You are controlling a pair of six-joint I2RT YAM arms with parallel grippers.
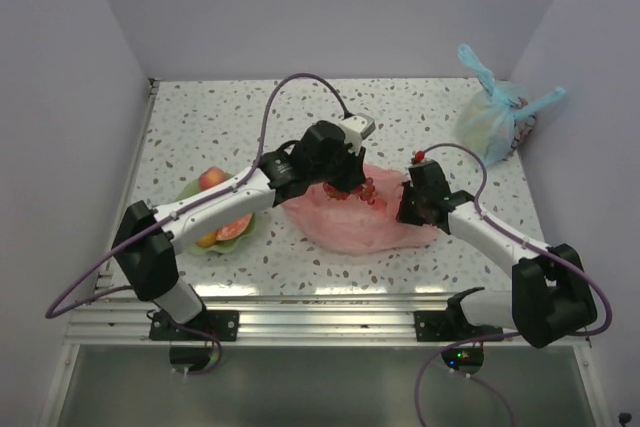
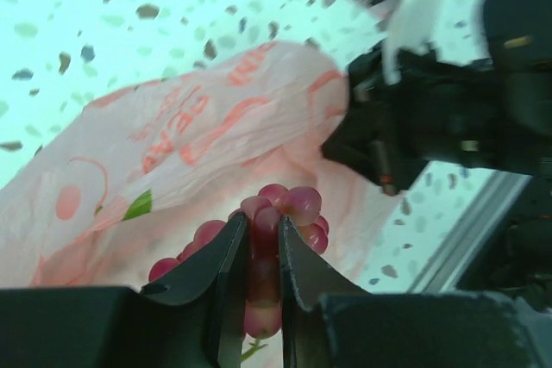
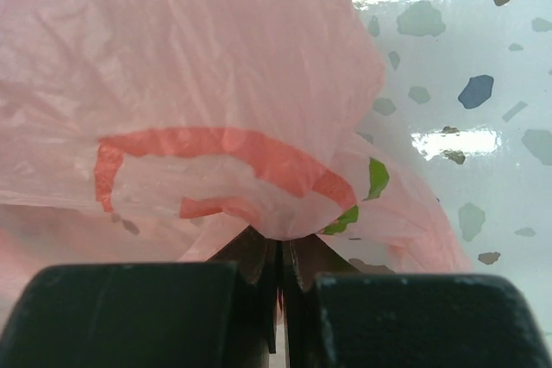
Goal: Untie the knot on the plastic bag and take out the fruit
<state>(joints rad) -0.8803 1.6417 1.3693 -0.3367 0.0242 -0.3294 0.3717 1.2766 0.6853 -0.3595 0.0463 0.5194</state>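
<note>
The pink plastic bag (image 1: 355, 222) lies flattened in the middle of the table; it also shows in the left wrist view (image 2: 207, 135) and the right wrist view (image 3: 190, 109). My left gripper (image 1: 350, 187) is shut on the dark red grape cluster (image 2: 276, 221) and holds it just above the bag. The grapes (image 1: 362, 192) hang below the fingers. My right gripper (image 1: 415, 209) is shut on a fold of the bag's right edge (image 3: 285, 226). No tied knot shows. Other fruit (image 1: 222, 207) lies in the green bowl (image 1: 188, 190) at the left.
A light blue tied bag (image 1: 492, 112) with things inside stands at the back right corner. The walls close in on the left, right and back. The right arm's body (image 2: 448, 109) sits close beyond the grapes in the left wrist view.
</note>
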